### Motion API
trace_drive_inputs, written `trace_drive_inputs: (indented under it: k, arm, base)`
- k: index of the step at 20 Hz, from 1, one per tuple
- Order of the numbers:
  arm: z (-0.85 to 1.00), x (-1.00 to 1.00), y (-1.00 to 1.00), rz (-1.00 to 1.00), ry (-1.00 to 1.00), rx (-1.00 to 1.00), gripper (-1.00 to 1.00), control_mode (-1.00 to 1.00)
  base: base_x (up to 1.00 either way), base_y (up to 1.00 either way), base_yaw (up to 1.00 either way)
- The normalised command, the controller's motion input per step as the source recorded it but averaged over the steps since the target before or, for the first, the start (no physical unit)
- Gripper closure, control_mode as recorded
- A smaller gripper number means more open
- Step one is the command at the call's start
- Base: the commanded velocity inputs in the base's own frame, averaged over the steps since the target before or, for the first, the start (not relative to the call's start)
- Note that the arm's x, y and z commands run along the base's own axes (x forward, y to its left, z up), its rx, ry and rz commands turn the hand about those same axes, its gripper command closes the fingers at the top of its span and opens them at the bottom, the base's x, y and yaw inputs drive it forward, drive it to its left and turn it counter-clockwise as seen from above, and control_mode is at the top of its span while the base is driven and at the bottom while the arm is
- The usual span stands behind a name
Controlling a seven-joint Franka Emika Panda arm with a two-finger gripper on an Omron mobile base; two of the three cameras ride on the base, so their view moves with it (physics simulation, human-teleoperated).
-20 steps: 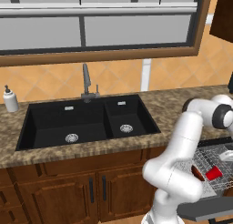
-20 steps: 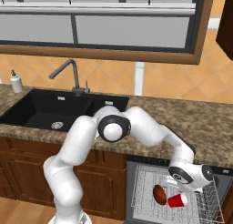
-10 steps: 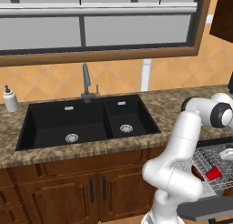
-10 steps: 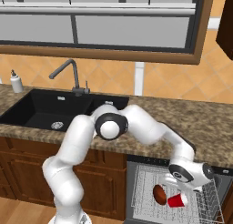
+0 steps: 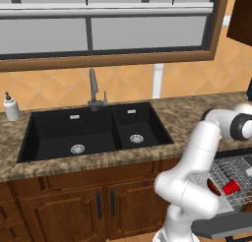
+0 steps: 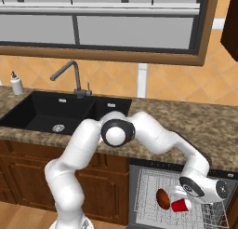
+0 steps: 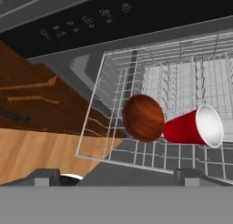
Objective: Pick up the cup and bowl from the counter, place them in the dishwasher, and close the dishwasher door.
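The red cup (image 7: 193, 126) lies on its side in the dishwasher's wire rack (image 7: 109, 104), white inside facing right. Touching its left side, the dark red-brown bowl (image 7: 143, 117) stands on edge. Both also show in the rack from the base cameras: cup (image 6: 181, 205) and bowl (image 6: 162, 198); cup (image 5: 230, 188). My gripper (image 7: 118, 176) hovers just in front of and above them, open, with nothing between its fingers. The grey dishwasher door (image 5: 221, 226) hangs open below the rack. My arm reaches down from over the counter (image 6: 195, 123).
A black double sink (image 5: 93, 130) with a faucet (image 5: 92, 88) is set in the counter to the left. A white soap bottle (image 5: 11, 108) stands at the far left. Brown cabinet doors (image 5: 106, 206) sit left of the dishwasher.
The arm and hand have drifted slightly to the right. Cup and bowl lie still in the rack, and the jaws stay open.
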Motion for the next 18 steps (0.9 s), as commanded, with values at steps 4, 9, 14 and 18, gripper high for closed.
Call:
trace_drive_inputs:
  k: [4,9,14,18]
  arm:
    - [0.00,-0.32,0.00,0.00,-0.03,0.00,-1.00,-1.00]
    - [0.00,-0.50,0.02,0.00,-0.09,0.00,-1.00,-1.00]
    - [-0.01,-0.71,0.00,0.00,-0.30,0.01,-1.00,-1.00]
    - [-0.01,-0.96,0.03,0.02,-0.54,0.04,-1.00,-1.00]
  base:
    - [0.00,0.00,0.00]
    - [0.00,0.00,0.00]
    - [0.00,0.00,0.00]
    - [0.00,0.00,0.00]
